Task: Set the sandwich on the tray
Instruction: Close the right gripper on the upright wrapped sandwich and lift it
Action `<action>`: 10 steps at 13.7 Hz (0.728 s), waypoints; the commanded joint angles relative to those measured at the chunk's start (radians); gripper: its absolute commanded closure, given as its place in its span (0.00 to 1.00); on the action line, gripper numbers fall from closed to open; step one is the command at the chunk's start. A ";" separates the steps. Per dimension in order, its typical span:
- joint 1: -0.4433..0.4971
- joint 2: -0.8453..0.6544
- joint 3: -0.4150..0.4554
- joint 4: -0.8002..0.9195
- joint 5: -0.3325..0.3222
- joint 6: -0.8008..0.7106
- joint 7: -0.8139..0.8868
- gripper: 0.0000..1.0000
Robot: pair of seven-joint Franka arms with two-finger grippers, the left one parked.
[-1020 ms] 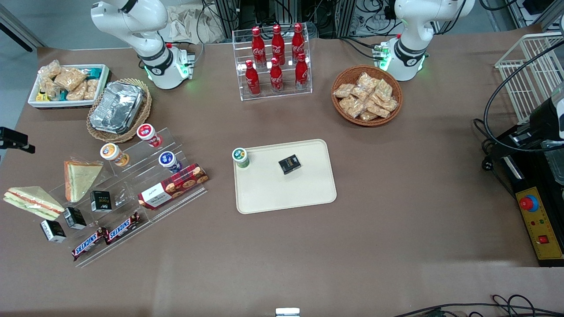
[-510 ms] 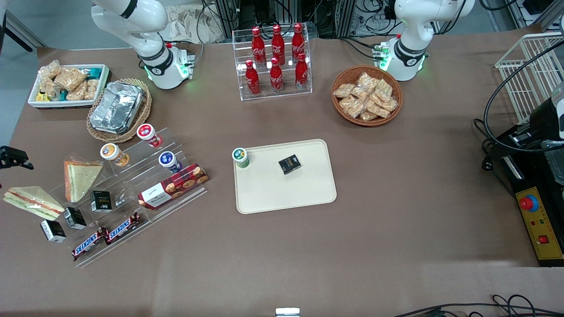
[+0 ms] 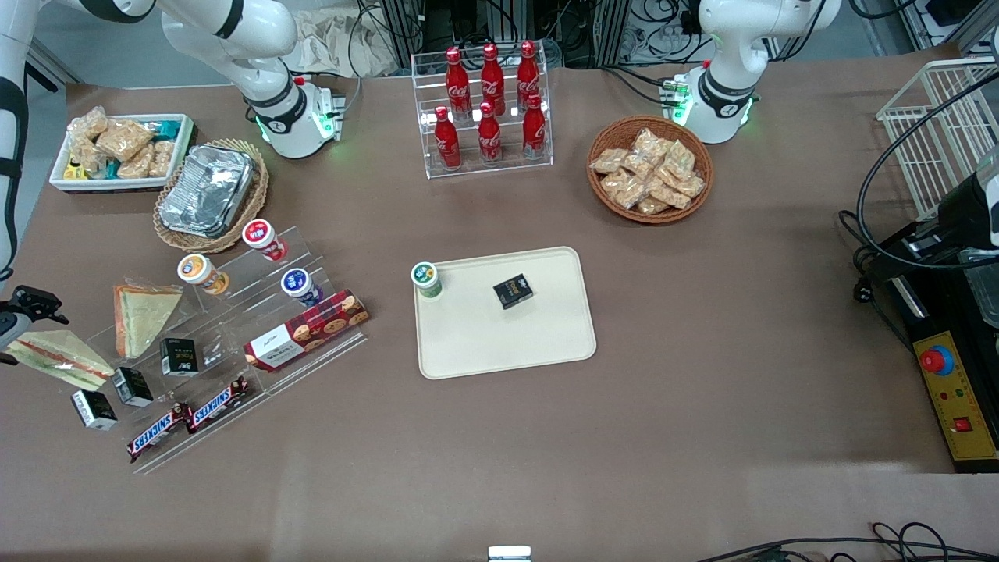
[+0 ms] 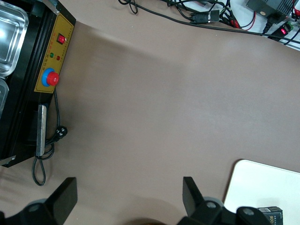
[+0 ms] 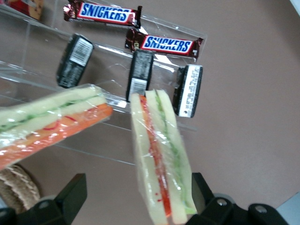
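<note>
The sandwich (image 3: 62, 361) is a clear-wrapped wedge with pale bread and pink-orange and green stripes. It lies on the table at the working arm's end, beside the acrylic stand. My gripper (image 3: 19, 321) hangs over the sandwich's outer end. In the right wrist view the gripper (image 5: 138, 194) is open, and the sandwich (image 5: 161, 159) stands between the fingers, close to one finger (image 5: 205, 193). The cream-beige tray (image 3: 499, 343) lies mid-table, well away toward the parked arm's end. It carries a green-lidded cup (image 3: 426, 279) and a small black box (image 3: 513, 291).
A flat tan triangle sandwich (image 3: 143, 312) leans on the acrylic stepped stand (image 3: 234, 336) beside the gripper. The stand holds Snickers bars (image 3: 160, 428), small black boxes (image 3: 94, 409), a cookie box (image 3: 306, 329) and cups. A foil container (image 3: 207, 190) sits farther from the camera.
My gripper has moved nearer the camera, down over the sandwich's outer end. The sandwich and tray have not moved.
</note>
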 commanded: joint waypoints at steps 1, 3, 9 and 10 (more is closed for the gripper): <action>-0.029 0.034 0.007 0.013 0.036 0.052 -0.073 0.01; -0.049 0.050 0.007 0.013 0.062 0.070 -0.110 0.01; -0.080 0.109 0.007 0.016 0.158 0.101 -0.165 0.01; -0.080 0.113 0.007 0.016 0.168 0.101 -0.167 0.01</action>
